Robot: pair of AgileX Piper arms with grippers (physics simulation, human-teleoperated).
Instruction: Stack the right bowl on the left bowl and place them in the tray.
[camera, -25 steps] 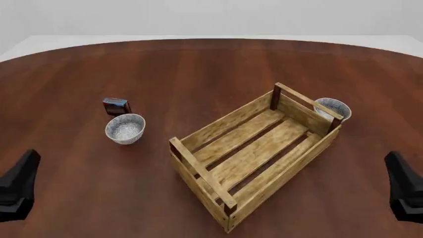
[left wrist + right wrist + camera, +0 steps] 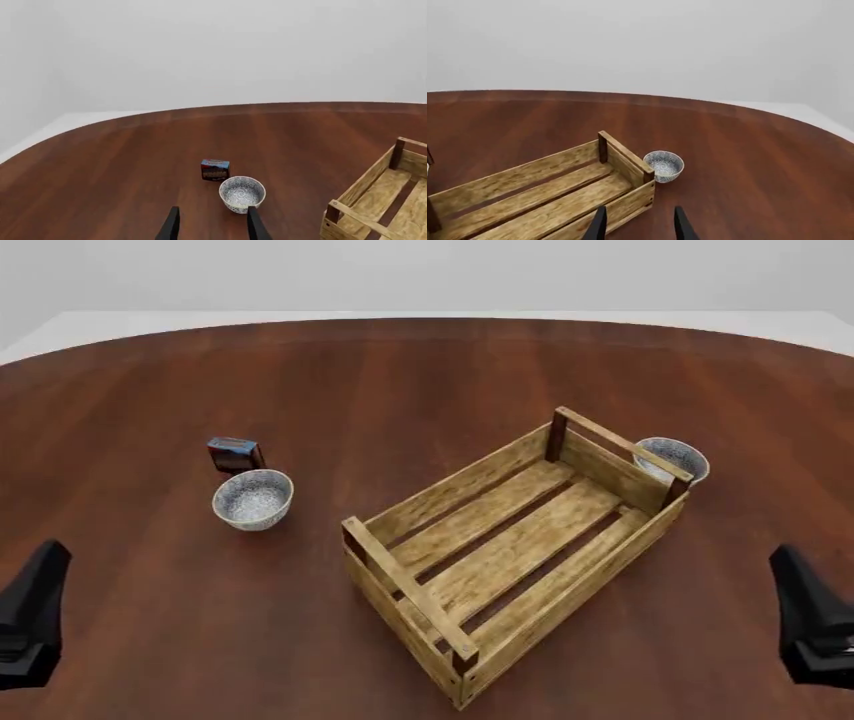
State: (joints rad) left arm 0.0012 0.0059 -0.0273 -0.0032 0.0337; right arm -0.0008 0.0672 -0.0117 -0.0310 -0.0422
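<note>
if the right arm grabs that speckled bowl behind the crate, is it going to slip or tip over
The right bowl looks rigid and glazed, so its smooth rim may slip between narrow fingers. It tapers to a smaller foot, so a sideways push might tip it rather than slide it. It stands close by the tray end, which probably crowds the right gripper.

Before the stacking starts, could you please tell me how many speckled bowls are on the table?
2. One speckled white bowl sits left of the light-wood slatted crate, beside a small red-blue box; the other speckled bowl sits just behind the crate's far right end.
</note>
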